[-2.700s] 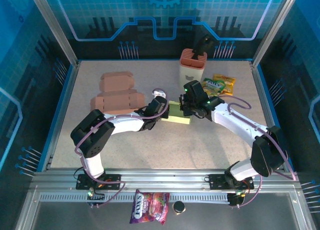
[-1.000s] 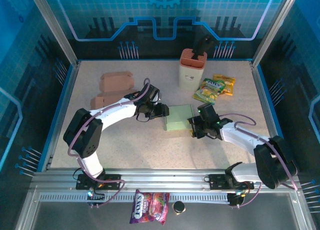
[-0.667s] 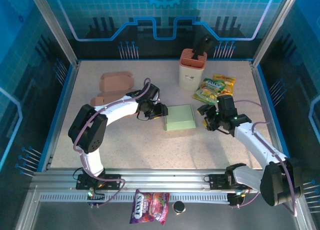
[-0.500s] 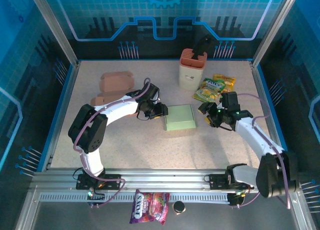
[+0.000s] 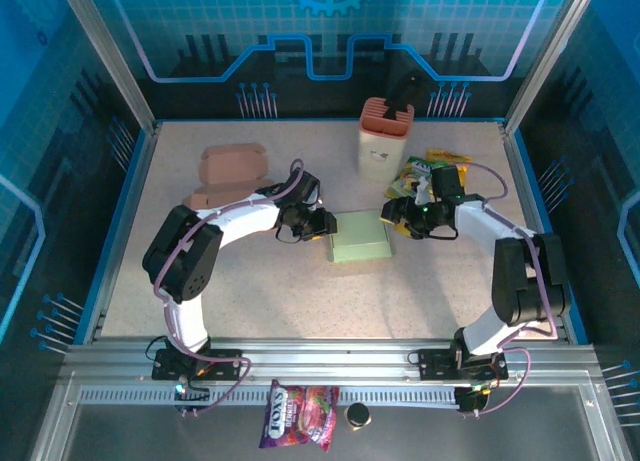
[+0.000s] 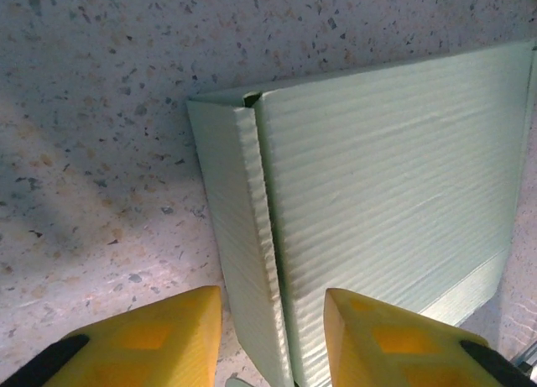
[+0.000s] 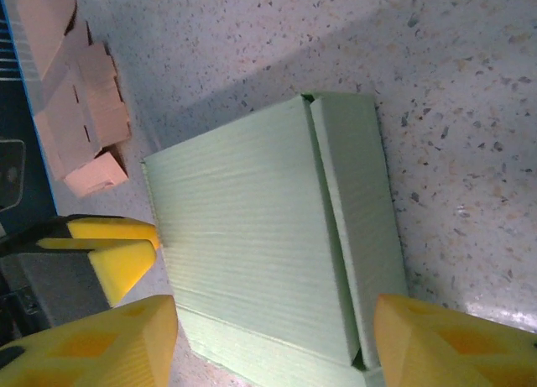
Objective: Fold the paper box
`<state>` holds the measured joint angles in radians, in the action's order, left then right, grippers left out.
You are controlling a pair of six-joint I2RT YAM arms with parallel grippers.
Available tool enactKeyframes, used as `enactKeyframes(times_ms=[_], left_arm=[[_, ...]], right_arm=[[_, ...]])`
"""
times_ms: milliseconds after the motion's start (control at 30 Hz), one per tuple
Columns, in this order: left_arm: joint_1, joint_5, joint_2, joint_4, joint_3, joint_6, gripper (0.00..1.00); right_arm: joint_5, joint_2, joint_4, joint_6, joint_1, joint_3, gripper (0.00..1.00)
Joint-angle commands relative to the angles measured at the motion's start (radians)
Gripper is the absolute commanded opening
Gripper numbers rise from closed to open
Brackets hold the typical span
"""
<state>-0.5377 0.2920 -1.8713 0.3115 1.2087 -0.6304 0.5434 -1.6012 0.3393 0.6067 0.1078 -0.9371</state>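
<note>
The pale green paper box lies closed and flat on the table, its lid down and a side wall showing. My left gripper is at the box's left edge. Its yellow fingers stand apart on either side of that side wall, with a gap to it, so the gripper is open. My right gripper is at the box's right edge. It is open wide, and the box lies between its fingers untouched. The left gripper's fingertips show at the box's left edge.
Tan cardboard boxes lie at the back left, also seen in the right wrist view. A salmon-and-white holder with a black tool stands behind the box. Snack packets lie beside the right arm. A candy bag rests on the front rail.
The right gripper went out to the right, then came back to the box's right edge, opening wider. The left gripper stayed at the left edge and its jaws widened. The box did not move.
</note>
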Motion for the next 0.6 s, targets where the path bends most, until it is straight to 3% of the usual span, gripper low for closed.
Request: enactKeyframes(times_ms=[0,167,567], left_arm=[[0.004,0.026,-0.014,-0.048,-0.027,-0.012,0.36],[0.003,0.021,-0.018,-0.070,-0.058,-0.009,0.32],[0.030,0.003,-0.013,-0.094,-0.131,-0.014,0.17]], right_arm=[[0.041,-0.036,0.012,-0.078,-0.020,-0.021,0.65],[0.042,-0.065,0.020,-0.123,-0.021,-0.017,0.75],[0.145,-0.152,0.010,-0.216,-0.030,-0.026,0.75]])
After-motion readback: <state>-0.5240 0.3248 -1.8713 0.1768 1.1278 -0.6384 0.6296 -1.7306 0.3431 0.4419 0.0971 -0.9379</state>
